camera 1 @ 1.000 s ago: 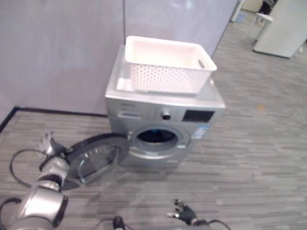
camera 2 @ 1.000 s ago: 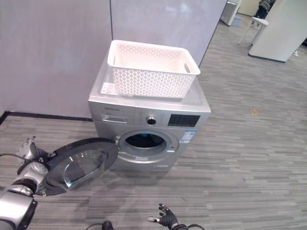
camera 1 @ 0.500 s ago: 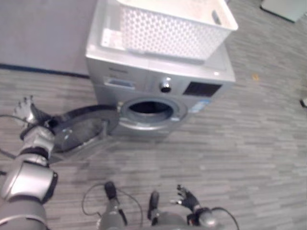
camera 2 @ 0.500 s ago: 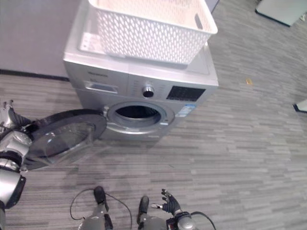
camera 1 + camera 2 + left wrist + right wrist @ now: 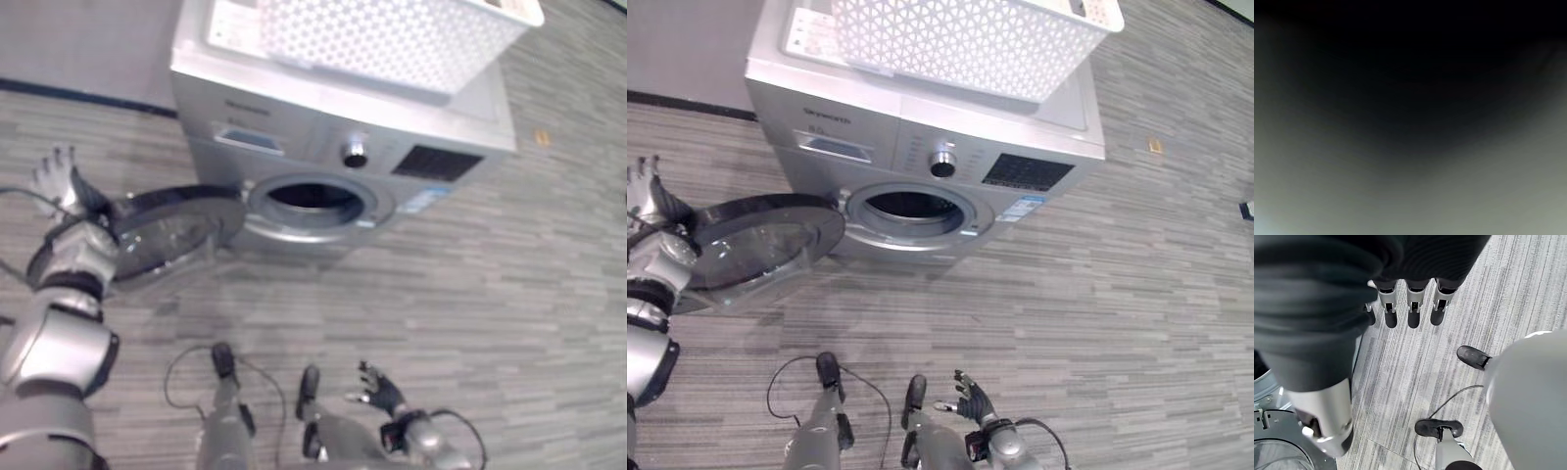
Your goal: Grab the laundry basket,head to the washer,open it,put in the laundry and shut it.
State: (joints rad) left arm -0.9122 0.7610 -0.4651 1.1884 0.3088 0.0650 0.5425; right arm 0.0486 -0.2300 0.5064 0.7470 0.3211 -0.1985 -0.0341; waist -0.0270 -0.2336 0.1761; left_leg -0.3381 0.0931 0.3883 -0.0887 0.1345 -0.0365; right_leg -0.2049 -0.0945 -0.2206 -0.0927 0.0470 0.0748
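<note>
A silver front-loading washer [image 5: 921, 137] stands against the wall, its round drum opening [image 5: 913, 208] uncovered. Its round glass door [image 5: 759, 243] hangs swung wide to the left. On top of the washer rests a white perforated laundry basket [image 5: 970, 39]. My left hand [image 5: 649, 201] is at the door's far outer edge, fingers straight and spread, touching or just behind the rim. My right hand [image 5: 972, 399] hangs low near the floor with relaxed fingers [image 5: 1409, 308] and holds nothing.
Grey plank floor [image 5: 1117, 294] spreads to the right of the washer and in front of it. A grey wall with a dark baseboard [image 5: 78, 93] runs behind the washer on the left.
The camera has tilted further down and moved closer, so the washer sits higher and larger in view. My left hand stays at the open door's outer edge. The right hand hangs as before.
</note>
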